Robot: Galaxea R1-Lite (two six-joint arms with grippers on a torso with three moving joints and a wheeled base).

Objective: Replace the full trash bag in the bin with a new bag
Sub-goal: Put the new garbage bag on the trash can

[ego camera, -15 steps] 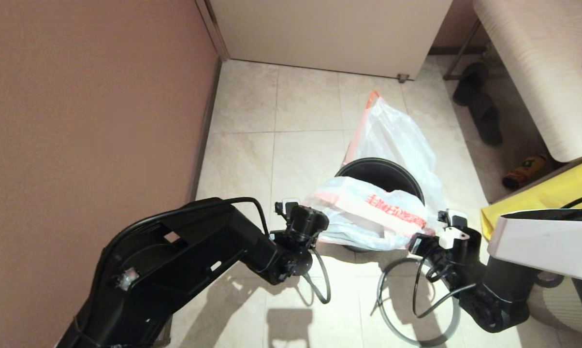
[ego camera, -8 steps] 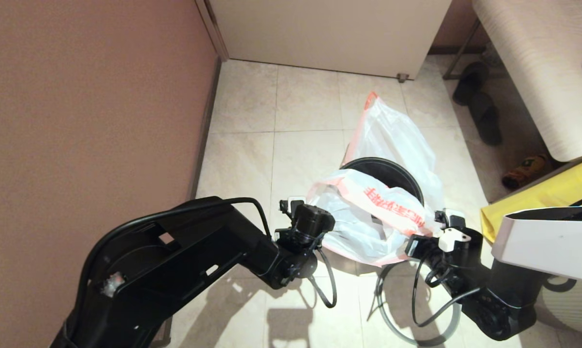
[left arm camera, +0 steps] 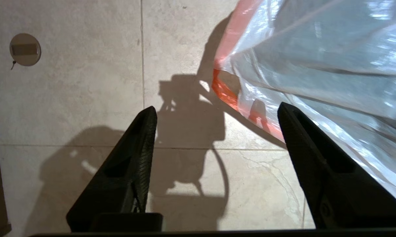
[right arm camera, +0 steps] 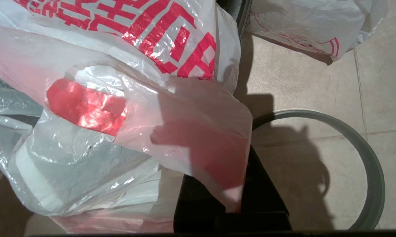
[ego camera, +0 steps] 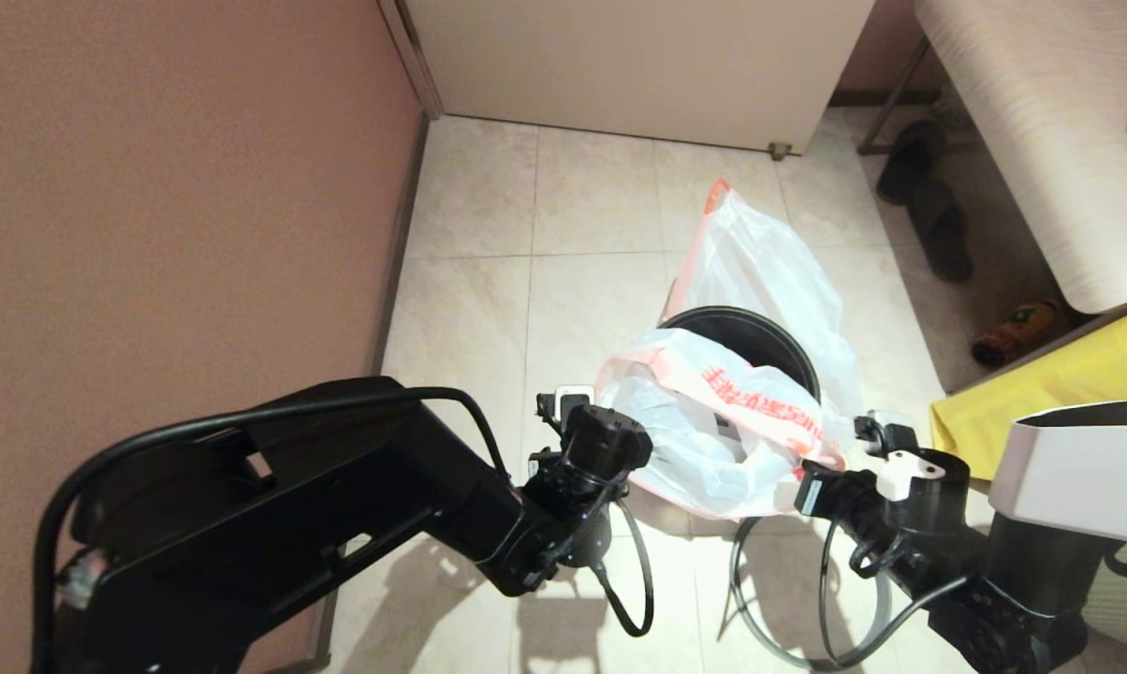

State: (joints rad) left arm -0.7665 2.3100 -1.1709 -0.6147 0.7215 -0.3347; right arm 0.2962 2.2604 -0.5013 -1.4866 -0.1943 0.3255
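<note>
Since the left gripper (left arm camera: 216, 112) hangs low beside the load with its fingers spread wide and nothing between them, it bears no weight at present; the orange hem of the full trash bag (ego camera: 713, 426) passes just beside one finger in the left wrist view. That bag hangs in the air over the near rim of the bin (ego camera: 755, 335), its belly sagging in front of it; whether the plastic touches the rim cannot be told. It looks soft, slack and slippery, and probably light, as only pale folds show through the film in the right wrist view and little bulks it out. Thin film of this kind may stretch or tear under a one-sided pull, so the doubled hem seems the soundest place to grip, likely on both sides. Behind the bin, the new bag (ego camera: 769, 267) leans up from the floor, limp and loose. The right gripper (ego camera: 861, 432) is pinched on the full bag's edge, plastic draped over its finger. The grey hoop (right arm camera: 375, 174) lies on the tiles beneath that arm.
</note>
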